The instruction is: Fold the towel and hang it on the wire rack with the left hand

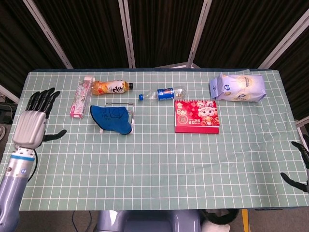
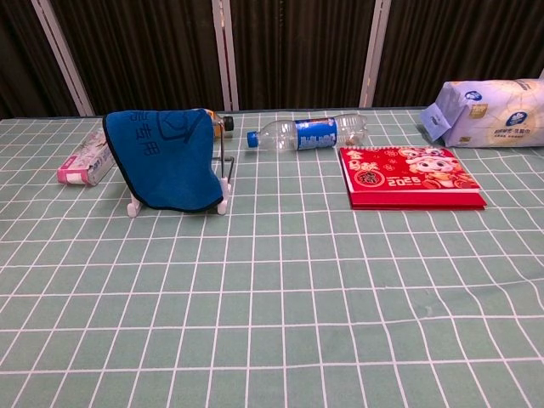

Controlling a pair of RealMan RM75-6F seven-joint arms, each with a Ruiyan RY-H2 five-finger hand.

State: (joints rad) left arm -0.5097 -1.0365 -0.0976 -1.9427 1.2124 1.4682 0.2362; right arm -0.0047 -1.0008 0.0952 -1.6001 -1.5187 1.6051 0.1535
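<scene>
The blue towel (image 1: 112,119) (image 2: 165,160) hangs folded over the wire rack (image 1: 131,112) (image 2: 224,174) at the left middle of the table. My left hand (image 1: 34,121) is far off to the left near the table's edge, fingers spread and holding nothing; the chest view does not show it. Only the fingertips of my right hand (image 1: 299,166) show at the right edge of the head view, apart and empty.
Behind the rack lie a pink box (image 1: 80,96) (image 2: 86,158) and an orange drink bottle (image 1: 111,87). A clear water bottle (image 1: 163,93) (image 2: 308,133), a red calendar (image 1: 196,116) (image 2: 410,177) and a white-blue bag (image 1: 237,87) (image 2: 491,102) lie to the right.
</scene>
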